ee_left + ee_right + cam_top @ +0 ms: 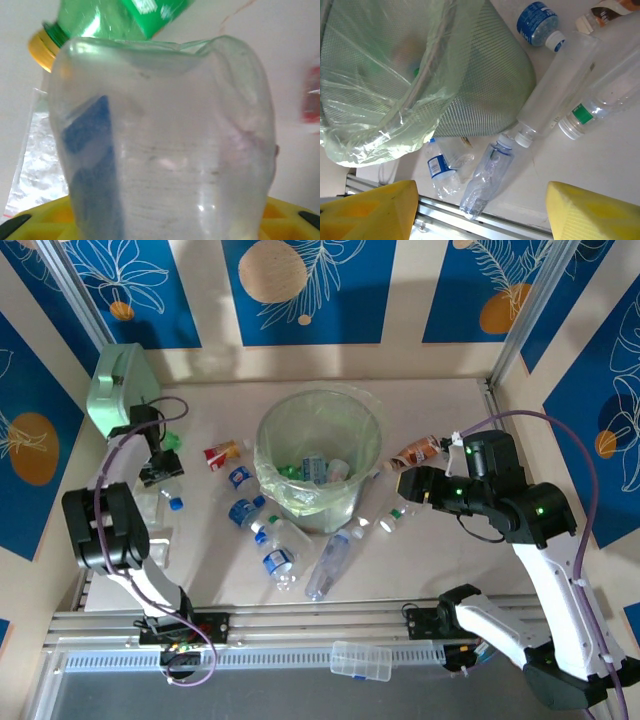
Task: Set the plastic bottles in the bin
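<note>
Since the desk (440, 410) had to serve both arms, the bin (268, 440) stood at its middle, clear liner folded over the rim, with a few bottles already lying in its bottom. Most of the plastic bottles (282, 558) lay loose on their sides below and to either side of it in the top view, so each probably wanted picking up singly. At the left of that view the left tool (158, 472) sat low over a clear bottle with a blue label (165, 150). Its wrist view had that bottle between the jaws, though I could not tell whether they pressed it. A green bottle with a yellow cap (125, 15) lay just behind. The right tool (480, 210), jaws apart and holding nothing, hung over the bottles right of the bin.
</note>
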